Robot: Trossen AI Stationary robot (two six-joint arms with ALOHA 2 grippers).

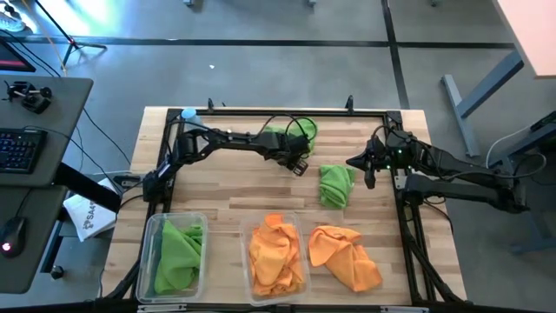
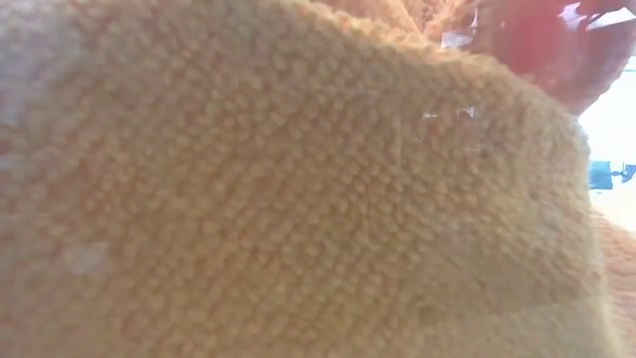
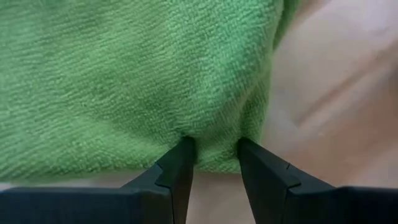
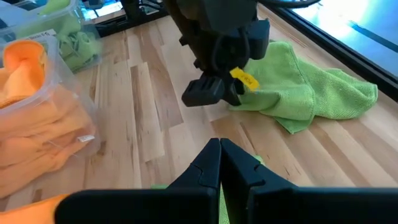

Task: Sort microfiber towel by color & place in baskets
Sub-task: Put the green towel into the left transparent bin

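Note:
A green towel [image 1: 295, 132] lies flat at the table's far middle, and my left gripper [image 1: 298, 165] is part open at its near edge. A second green towel [image 1: 335, 184] lies bunched at mid-table. My right gripper [image 1: 368, 174] hovers just right of it, shut and empty [image 4: 221, 155]. A loose orange towel [image 1: 346, 256] lies near the front edge. Of the two clear tubs, the left one [image 1: 148, 239] holds green towels and the middle one [image 1: 246, 261] holds orange ones. Orange cloth [image 2: 298, 199] fills the low view. My left gripper [image 3: 214, 152] has a small raised fold at the green towel's edge [image 3: 214, 134] between its two fingers [image 3: 180, 158]. The fingers come from above, pointing down. The rest of the towel [image 4: 311, 87] lies spread on the table.
A small bottle [image 1: 187, 113] stands at the far left corner. A black frame [image 1: 261, 111] runs along the table's edges. A white packet [image 1: 87, 217] lies off the table to the left. Bare wood [image 1: 226, 187] shows between the tubs and the far towel.

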